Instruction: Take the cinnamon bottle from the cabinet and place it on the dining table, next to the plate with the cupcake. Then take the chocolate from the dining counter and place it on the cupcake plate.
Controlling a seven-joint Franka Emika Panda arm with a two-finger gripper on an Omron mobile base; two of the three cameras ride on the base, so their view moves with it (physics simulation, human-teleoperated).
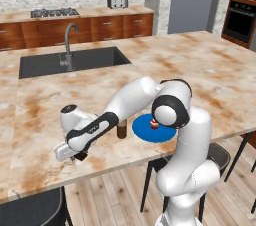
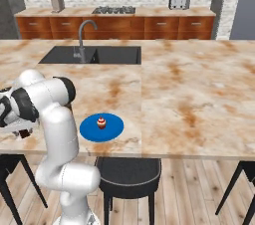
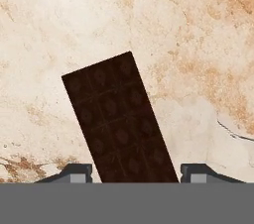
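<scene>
Left base view: the gripper [image 1: 77, 157] is low at the counter [image 1: 210, 70] near edge, at 9 o'clock from the cinnamon bottle [image 1: 121, 130].
Plate [image 1: 154, 129]: blue, just beside the bottle at 3 o'clock, the cupcake [image 1: 154, 123] on it.
Hand view: the chocolate [image 3: 119, 119] lies flat between the fingertips [image 3: 74, 172].
Grip: jaws partly apart on both sides of the bar; contact I cannot tell.

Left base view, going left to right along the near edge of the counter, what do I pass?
gripper → cinnamon bottle → blue plate → cupcake
</scene>
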